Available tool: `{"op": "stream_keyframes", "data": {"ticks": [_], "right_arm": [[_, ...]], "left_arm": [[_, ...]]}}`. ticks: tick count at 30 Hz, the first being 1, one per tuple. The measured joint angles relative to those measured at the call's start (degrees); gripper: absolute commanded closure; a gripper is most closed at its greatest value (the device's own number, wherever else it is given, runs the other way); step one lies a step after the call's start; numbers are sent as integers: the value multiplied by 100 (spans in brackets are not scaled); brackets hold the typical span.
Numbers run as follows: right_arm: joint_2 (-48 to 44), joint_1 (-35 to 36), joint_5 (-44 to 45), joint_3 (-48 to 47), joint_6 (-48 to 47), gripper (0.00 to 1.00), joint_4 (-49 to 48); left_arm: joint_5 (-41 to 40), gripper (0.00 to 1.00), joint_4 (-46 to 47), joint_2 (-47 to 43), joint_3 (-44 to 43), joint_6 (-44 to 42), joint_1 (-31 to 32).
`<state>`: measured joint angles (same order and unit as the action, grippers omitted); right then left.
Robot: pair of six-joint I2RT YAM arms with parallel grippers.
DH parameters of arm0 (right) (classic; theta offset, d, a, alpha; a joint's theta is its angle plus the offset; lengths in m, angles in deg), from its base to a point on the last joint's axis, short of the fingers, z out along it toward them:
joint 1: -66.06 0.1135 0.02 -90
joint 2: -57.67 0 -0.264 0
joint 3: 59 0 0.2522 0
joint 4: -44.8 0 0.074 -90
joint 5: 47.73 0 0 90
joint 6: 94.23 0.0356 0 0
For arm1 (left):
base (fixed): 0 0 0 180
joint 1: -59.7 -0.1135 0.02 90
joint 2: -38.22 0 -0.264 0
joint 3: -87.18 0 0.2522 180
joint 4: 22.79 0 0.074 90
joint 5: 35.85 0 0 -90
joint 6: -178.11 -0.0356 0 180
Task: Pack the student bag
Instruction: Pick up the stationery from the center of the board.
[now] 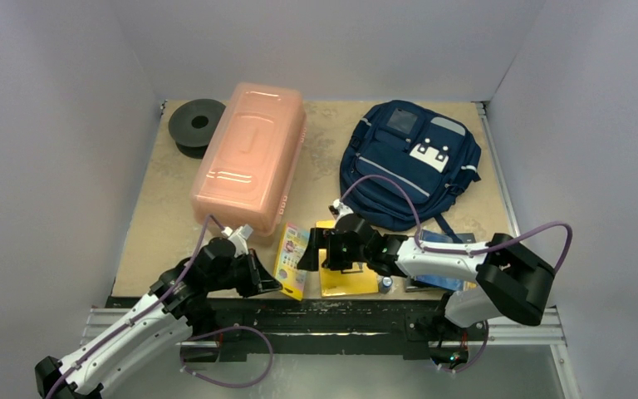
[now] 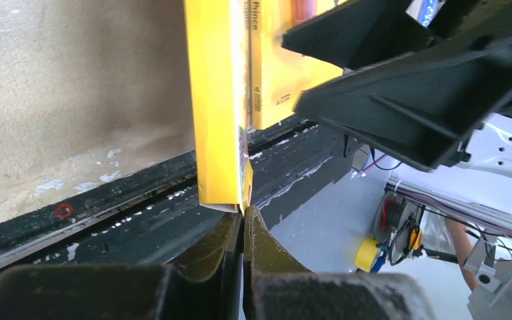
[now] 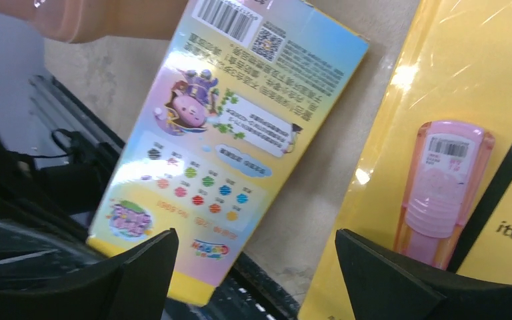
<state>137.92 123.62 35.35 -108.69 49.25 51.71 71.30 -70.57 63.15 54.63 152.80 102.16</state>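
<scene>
The student bag (image 1: 411, 162), navy with grey stripes, lies flat at the back right, away from both grippers. Near the front edge lie a colourful crayon box (image 1: 291, 258) and a flat yellow book with a pink marker (image 3: 447, 193) on it. My left gripper (image 1: 264, 281) is shut, and its tips (image 2: 245, 210) touch the near corner of the crayon box (image 2: 217, 100). Hovering open, my right gripper (image 1: 316, 249) straddles the gap between the crayon box (image 3: 233, 120) and the yellow book (image 3: 433, 87), with nothing between its fingers (image 3: 140, 273).
A long pink translucent box (image 1: 249, 158) lies at the back left with a black disc (image 1: 196, 125) to its left. A blue flat item (image 1: 449, 239) shows partly under my right arm. The table's black front rail (image 2: 107, 220) runs just below the crayon box.
</scene>
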Motion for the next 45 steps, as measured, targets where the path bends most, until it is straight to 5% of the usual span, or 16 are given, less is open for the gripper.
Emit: {"op": "stream_keyframes", "data": {"ticks": [3, 12, 19, 25, 28, 32, 37, 45], "right_arm": [[-2, 284, 501, -136, -800, 7, 286], [-168, 2905, 3497, -1016, -2922, 7, 1147], [-166, 4006, 5333, -914, -3407, 6, 994], [994, 4638, 7119, -1172, -3410, 6, 1045], [1740, 4662, 7829, -1679, -2883, 1, 1698], [2946, 4636, 8752, -3156, 319, 1, 4911], [4205, 4511, 9167, -4004, 2310, 1, 7079], [2957, 4478, 9219, -3464, 3893, 1, 8166]], "left_arm": [[-15, 100, -85, 44, -249, 13, 0], [0, 100, -483, 420, -741, 369, 2], [2, 100, -470, 433, -962, 680, 0], [39, 100, -450, 439, -962, 953, 0], [74, 100, -439, 468, -962, 1023, 0], [114, 100, -424, 490, -962, 1097, 0], [162, 100, -422, 544, -962, 1123, 0], [186, 100, -201, 555, -1027, 1209, -7]]}}
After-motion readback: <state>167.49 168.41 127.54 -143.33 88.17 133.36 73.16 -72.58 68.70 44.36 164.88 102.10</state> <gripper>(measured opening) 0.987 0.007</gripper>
